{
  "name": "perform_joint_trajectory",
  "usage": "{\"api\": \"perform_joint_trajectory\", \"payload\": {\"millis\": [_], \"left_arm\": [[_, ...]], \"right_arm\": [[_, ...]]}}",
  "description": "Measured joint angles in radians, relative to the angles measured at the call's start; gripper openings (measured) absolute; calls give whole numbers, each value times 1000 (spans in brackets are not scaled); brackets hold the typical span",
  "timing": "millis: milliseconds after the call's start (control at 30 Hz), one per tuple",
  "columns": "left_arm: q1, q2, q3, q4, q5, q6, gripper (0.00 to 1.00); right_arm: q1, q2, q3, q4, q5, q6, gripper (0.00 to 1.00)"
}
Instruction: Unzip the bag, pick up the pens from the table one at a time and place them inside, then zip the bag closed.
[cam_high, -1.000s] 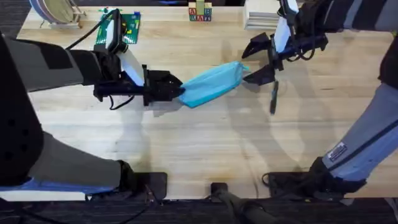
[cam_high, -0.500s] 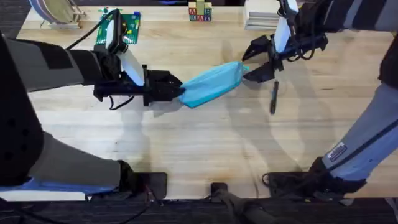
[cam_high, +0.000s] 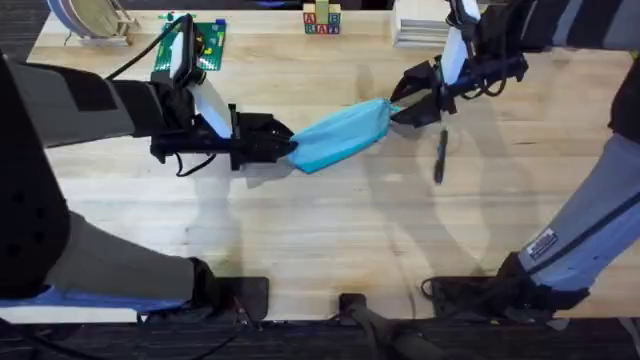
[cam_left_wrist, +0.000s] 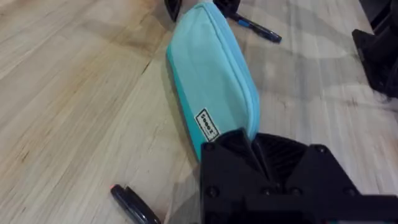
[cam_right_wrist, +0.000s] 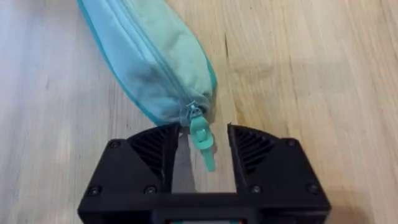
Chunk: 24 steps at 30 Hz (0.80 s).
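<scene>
Bag (cam_high: 342, 135) is still zipped; left claw (cam_high: 288, 146) clamps its end, right claw (cam_right_wrist: 203, 148) stands apart around the pull tab (cam_right_wrist: 201, 137); pens (cam_high: 439, 158) wait on the tabletop (cam_high: 330, 230).

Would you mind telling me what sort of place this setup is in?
Probably a robotics lab or workshop: two robot arms work at a wooden table, with a green circuit board and alphabet blocks along its far edge.

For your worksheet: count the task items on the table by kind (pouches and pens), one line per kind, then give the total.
Pouches: 1, the light blue bag
Pens: 2, one pen right of the bag, one pen by the left gripper
Total: 3
</scene>
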Motion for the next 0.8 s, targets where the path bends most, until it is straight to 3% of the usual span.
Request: {"api": "perform_joint_trajectory", "payload": {"millis": [67, 100, 400, 800], "left_arm": [[0, 0, 0, 0, 0, 0, 42], [0, 0, 0, 0, 0, 0, 42], [0, 0, 0, 0, 0, 0, 42], [0, 0, 0, 0, 0, 0, 42]], "right_arm": [[0, 0, 0, 1, 8, 4, 433], [0, 0, 0, -1, 18, 12, 310], [2, 0, 0, -2, 21, 51, 47], [2, 0, 0, -11, 21, 61, 29]]}}
